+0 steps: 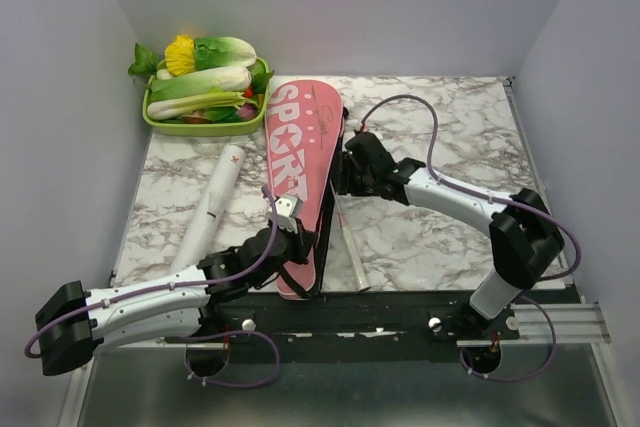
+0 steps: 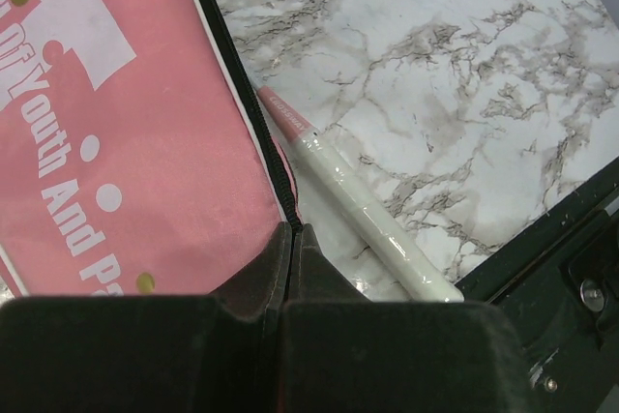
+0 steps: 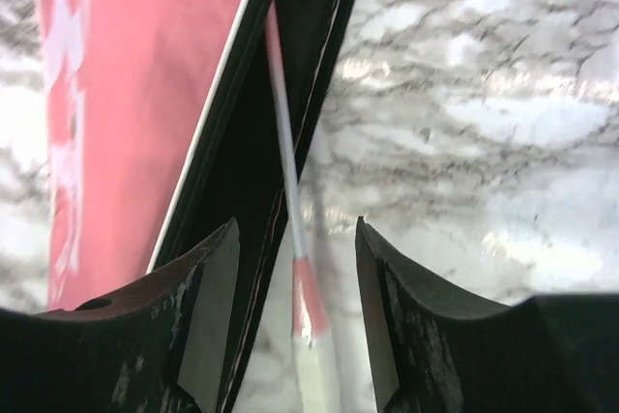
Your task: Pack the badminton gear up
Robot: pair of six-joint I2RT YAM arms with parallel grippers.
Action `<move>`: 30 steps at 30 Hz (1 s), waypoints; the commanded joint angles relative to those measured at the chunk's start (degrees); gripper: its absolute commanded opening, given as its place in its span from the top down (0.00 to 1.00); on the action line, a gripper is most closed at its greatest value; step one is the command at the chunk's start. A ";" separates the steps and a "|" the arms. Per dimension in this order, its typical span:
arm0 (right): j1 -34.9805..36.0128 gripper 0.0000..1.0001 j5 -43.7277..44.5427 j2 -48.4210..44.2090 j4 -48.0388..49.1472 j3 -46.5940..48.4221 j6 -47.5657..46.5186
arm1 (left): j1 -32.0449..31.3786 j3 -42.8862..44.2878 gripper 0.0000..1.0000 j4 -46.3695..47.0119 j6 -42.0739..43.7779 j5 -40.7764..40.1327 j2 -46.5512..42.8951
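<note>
The long pink cover point(image 1: 298, 162) with white "SPORT" lettering lies lengthwise in the middle of the marble table. My left gripper point(image 1: 291, 234) is shut on the black zipper edge near the cover's near end; the left wrist view shows its jaws point(image 2: 290, 236) pinched on that edge beside the pink cloth point(image 2: 126, 142). One racket's white handle point(image 2: 372, 221) lies just right of the cover, its thin shaft point(image 3: 282, 132) running into the cover's dark opening. My right gripper point(image 3: 295, 273) is open, straddling the shaft without touching. The white tube point(image 1: 212, 205) lies to the left. No shuttlecocks show.
A green tray point(image 1: 152, 119) of leafy vegetables stands at the back left corner. Grey walls close in the table on the left, back and right. The black mounting rail point(image 1: 400, 312) runs along the near edge.
</note>
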 commanded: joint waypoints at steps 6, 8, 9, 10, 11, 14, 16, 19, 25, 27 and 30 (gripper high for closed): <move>3.16 0.39 -11.94 -12.27 -5.38 -13.79 -1.89 | -0.11 -0.29 1.00 0.37 0.52 -2.00 -2.73; 4.65 0.38 -13.87 -15.34 -5.13 -17.90 -1.63 | -0.19 -0.29 1.00 0.54 0.61 -1.83 -2.64; 5.09 0.37 -15.36 -16.31 -4.17 -19.41 -1.19 | -0.19 -0.38 1.00 0.80 0.53 -1.74 -2.55; 5.44 0.36 -16.07 -17.98 -3.72 -20.64 -0.84 | -0.19 -0.38 1.00 0.98 0.52 -1.65 -2.55; 6.32 0.35 -16.60 -18.78 -3.20 -22.92 -0.31 | -0.19 -0.47 1.00 1.16 0.44 -1.65 -2.46; 7.46 0.34 -18.71 -20.45 -0.30 -26.18 1.62 | -0.19 -0.65 1.00 1.77 0.52 -1.65 -2.02; 8.17 0.34 -19.68 -20.37 1.46 -28.30 2.94 | -0.19 -0.73 1.00 1.86 0.44 -1.56 -1.67; 9.66 0.34 -20.03 -18.61 3.05 -29.27 4.26 | -0.19 -1.17 1.00 2.56 0.26 -1.30 -1.76; 11.07 0.47 -18.98 -14.39 6.65 -29.36 7.42 | -0.19 -1.17 1.00 2.30 0.00 -0.77 -2.29; 11.07 0.61 -17.06 -13.69 6.83 -28.83 8.74 | -0.19 -1.35 1.00 2.13 -0.18 -0.60 -2.64; 11.07 0.82 -15.03 -12.98 6.74 -26.90 9.88 | -0.19 -2.05 1.00 2.21 -0.62 -0.07 -2.90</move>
